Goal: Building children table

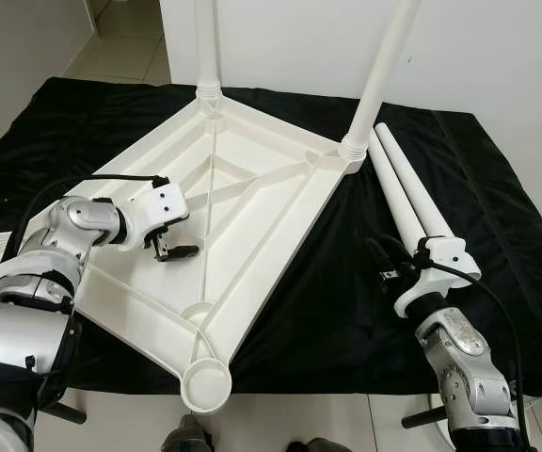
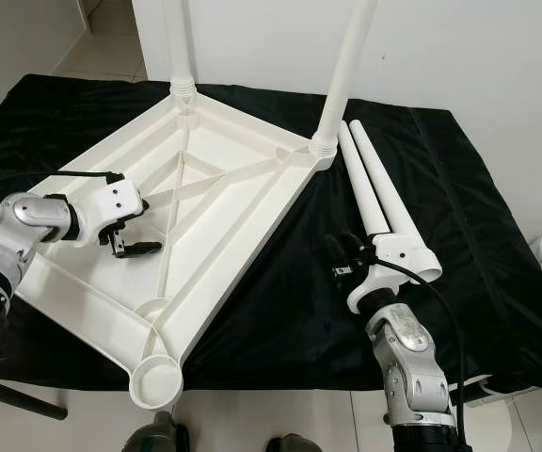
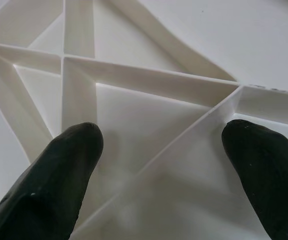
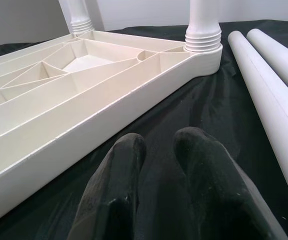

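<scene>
Lying upside down across the middle of the black cloth-covered surface (image 1: pixel 346 311): white moulded plastic table top (image 1: pixel 252 217), ribbed underside up, one corner reaching past the near edge, another close to the far edge. Standing upright in the two far corner sockets: two white tubular plastic legs (image 1: pixel 382 75), threaded collars seated at the base. Empty round socket (image 1: pixel 206 381) at the near corner, overhanging the tiled floor (image 1: pixel 280 424). Resting side by side on bare cloth toward the right edge, just beside the table top's far right corner: two loose white plastic tube legs (image 1: pixel 405 193), roughly parallel. Open black cloth between the table top's long right rim and those tubes, and more toward the near right corner.

Hovering over the ribbed underside near the middle: left gripper (image 1: pixel 173 247), fingers spread apart, nothing between them. From the left wrist: diagonal ribs meeting at a junction, both black fingertips (image 3: pixel 66 170) wide of each other. Poised over the cloth near the loose tubes' near ends: right gripper (image 2: pixel 340 256). From the right wrist: fingertips (image 4: pixel 124 165) nearly together with a narrow gap, holding nothing, the table top's side rim running low alongside.
</scene>
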Robot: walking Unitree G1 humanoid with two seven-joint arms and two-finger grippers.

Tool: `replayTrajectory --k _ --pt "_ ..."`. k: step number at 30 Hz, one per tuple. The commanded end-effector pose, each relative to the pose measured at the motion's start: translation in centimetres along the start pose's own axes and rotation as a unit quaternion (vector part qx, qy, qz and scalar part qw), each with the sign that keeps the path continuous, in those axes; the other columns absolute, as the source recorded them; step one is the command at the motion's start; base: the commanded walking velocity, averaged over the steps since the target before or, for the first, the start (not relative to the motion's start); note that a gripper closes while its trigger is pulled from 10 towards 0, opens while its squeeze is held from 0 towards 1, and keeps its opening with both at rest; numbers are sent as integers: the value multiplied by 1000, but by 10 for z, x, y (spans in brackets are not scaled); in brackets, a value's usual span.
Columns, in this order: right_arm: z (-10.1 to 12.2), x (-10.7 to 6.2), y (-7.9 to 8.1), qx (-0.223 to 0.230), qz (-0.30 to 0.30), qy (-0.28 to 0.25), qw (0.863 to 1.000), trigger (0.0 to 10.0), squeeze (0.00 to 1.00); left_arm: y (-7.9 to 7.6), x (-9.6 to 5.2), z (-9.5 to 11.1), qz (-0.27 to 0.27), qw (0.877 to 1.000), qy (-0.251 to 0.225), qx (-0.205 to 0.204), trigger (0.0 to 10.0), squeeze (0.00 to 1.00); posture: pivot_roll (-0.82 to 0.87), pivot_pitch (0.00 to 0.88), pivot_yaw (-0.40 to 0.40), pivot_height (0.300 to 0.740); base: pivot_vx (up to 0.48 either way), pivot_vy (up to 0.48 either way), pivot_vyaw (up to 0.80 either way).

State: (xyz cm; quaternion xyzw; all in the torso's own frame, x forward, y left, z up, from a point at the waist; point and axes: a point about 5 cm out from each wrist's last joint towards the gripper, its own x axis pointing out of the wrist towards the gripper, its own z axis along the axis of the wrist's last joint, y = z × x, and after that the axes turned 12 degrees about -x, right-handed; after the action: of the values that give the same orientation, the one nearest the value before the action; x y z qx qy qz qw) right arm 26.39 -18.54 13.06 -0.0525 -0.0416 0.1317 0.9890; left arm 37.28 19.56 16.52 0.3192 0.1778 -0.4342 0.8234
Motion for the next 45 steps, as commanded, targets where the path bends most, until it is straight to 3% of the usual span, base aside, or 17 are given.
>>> replayTrajectory --k 1,4,5,8,9,13,14,20,21,23,24,25,45 --pt "-3 -3 -5 -5 -6 11 1000 10000 0 1 2 4 -2 1000 8 16 6824 0 59 47 -20 740 0 0 0" --pt "-3 -3 -5 -5 -5 11 1000 10000 0 1 2 4 -5 1000 11 20 6824 0 59 47 -20 740 0 0 0" --pt "-3 -4 -5 -7 -6 12 1000 10000 0 0 4 6 -19 999 17 30 6275 0 58 50 -17 740 0 0 0" --pt "-3 -4 -6 -8 -6 12 1000 10000 0 -1 5 8 -34 998 22 38 5882 0 57 52 -14 740 0 0 0" --pt "-3 -4 -6 -8 -6 13 1000 10000 0 -3 7 8 -45 998 28 43 8078 0 54 55 -12 740 0 0 0" --pt "-3 -5 -5 -9 -6 14 1000 10000 0 -4 7 8 -53 997 32 46 8078 0 54 55 -12 740 0 0 0" --pt "-3 -5 -5 -9 -6 14 1000 10000 0 -6 8 7 -61 996 35 46 10000 0 50 59 -8 740 0 0 0" --pt "-4 -8 -5 -8 -8 15 1000 10000 0 -10 11 4 -81 995 41 35 10000 0 44 64 -3 740 0 0 0" --pt "-4 -9 -5 -8 -9 16 1000 10000 0 -13 11 2 -96 994 45 26 5882 0 41 66 -1 740 0 0 0" --pt "-4 -9 -5 -8 -10 17 1000 10000 0 -15 12 0 -106 993 48 20 5882 0 41 66 -1 740 0 0 0" --pt "-5 -10 -4 -7 -10 18 1000 10000 0 -16 12 -1 -118 992 50 12 2667 0 39 66 1 740 0 0 0" --pt "-5 -10 -4 -7 -11 18 1000 10000 0 -17 12 -2 -122 991 53 10 235 0 36 66 4 740 0 0 0" --pt "-7 -14 -1 -5 -13 22 1000 10000 0 -19 11 -7 -137 988 66 5 0 0 33 61 8 740 0 0 0"
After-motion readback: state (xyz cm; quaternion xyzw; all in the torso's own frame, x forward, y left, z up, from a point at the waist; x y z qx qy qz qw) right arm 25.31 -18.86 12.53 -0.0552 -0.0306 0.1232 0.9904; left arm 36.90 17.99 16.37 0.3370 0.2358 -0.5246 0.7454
